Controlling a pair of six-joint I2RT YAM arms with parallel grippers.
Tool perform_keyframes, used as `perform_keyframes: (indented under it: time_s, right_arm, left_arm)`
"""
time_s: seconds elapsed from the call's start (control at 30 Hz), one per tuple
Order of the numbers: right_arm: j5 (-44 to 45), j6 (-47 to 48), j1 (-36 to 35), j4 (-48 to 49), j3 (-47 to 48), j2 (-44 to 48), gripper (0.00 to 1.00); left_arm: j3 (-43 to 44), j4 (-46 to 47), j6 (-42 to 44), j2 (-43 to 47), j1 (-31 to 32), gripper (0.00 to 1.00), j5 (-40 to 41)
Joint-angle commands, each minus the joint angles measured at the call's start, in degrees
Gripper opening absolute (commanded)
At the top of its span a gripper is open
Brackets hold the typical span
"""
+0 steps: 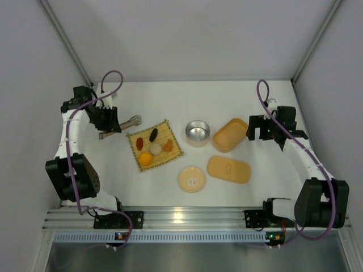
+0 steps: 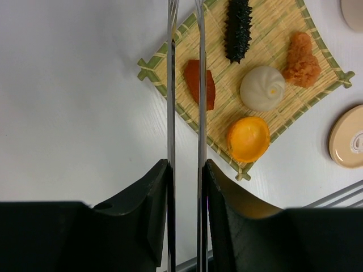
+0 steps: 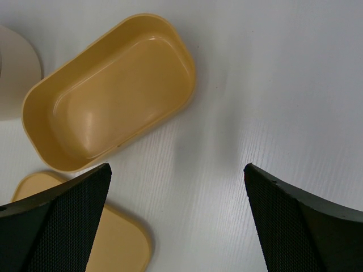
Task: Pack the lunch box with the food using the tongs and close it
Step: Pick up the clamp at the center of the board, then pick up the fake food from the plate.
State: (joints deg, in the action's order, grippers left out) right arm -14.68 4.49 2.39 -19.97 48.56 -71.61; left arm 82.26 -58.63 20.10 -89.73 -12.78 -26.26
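Observation:
My left gripper (image 2: 186, 170) is partly closed on the tongs (image 2: 171, 102), whose two thin silver arms run up between the fingers, slightly apart, across the left corner of the bamboo mat (image 2: 266, 34). On the mat lie the food pieces: a reddish-brown piece (image 2: 199, 84), a dark oval (image 2: 237, 28), a white ball (image 2: 262, 88), an orange-tan piece (image 2: 301, 59) and an orange ball (image 2: 248, 137). From above, the left gripper (image 1: 108, 122) and tongs (image 1: 122, 126) sit left of the mat. My right gripper (image 3: 177, 170) stands open over bare table beside the empty lunch box (image 3: 110, 93), whose lid (image 3: 122, 243) lies flat nearby.
A metal bowl (image 1: 197, 132) stands between the mat (image 1: 154, 144) and the lunch box (image 1: 230, 134). A round cream disc (image 1: 192, 178) lies in front of it, left of the flat lid (image 1: 228, 169). Walls enclose the table on three sides.

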Motion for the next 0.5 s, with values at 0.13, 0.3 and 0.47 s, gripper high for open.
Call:
perform_keyframes:
  time_s: [0.13,0.3,0.47]
  right_arm:
    - [-0.8,0.6,-0.4,0.7,2.4,2.1,0.99]
    - [-0.8,0.6,-0.4,0.5,2.5,2.1,0.99]
    - [-0.8,0.6,-0.4,0.6,2.6,2.0,0.99]
  left_arm:
    - [0.0,-4.7,8.3,7.2,-0.2,0.46,-11.4]
    - [0.9,-10.9,13.8,7.9,-0.2,0.49,-15.7]
    - [0.6,-14.2,18.0,9.0,-0.2,0.49,-15.4]
